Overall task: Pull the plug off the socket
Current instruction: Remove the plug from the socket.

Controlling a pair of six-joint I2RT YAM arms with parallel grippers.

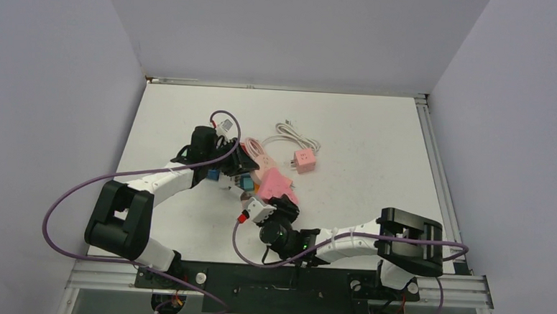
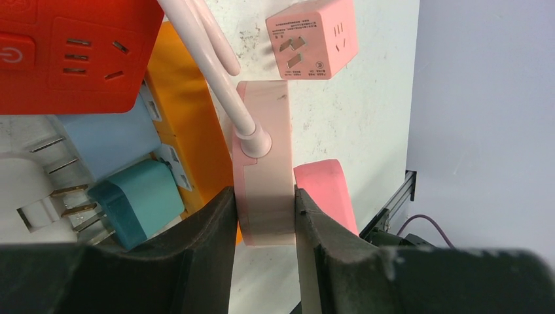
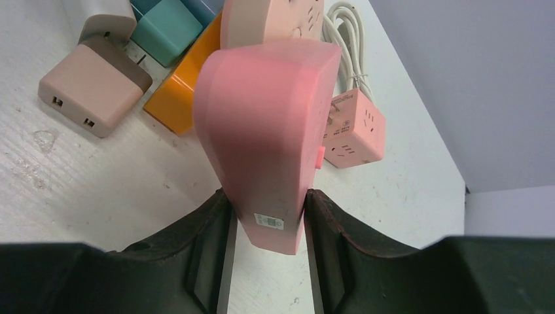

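A pale pink socket strip (image 2: 262, 144) with a white cable is held on its edge above the white table. My left gripper (image 2: 265, 216) is shut on its near end. A bright pink plug block (image 3: 265, 131) sits against the strip's face (image 3: 271, 19), and its prongs are hidden. My right gripper (image 3: 265, 216) is shut on the block's narrow end. In the top view the plug block (image 1: 274, 182) lies between the left gripper (image 1: 245, 168) and the right gripper (image 1: 277, 200). In the left wrist view the plug block (image 2: 325, 193) shows just right of the strip.
Packed left of the strip are an orange block (image 2: 186, 131), a red power strip (image 2: 72, 52), a light blue adapter (image 2: 108, 140), a teal adapter (image 2: 137, 199) and a white plug (image 2: 26, 183). A beige-brown charger (image 3: 91, 85) lies nearby. A pink cube socket (image 1: 304, 160) with a coiled white cable (image 1: 291, 135) lies behind.
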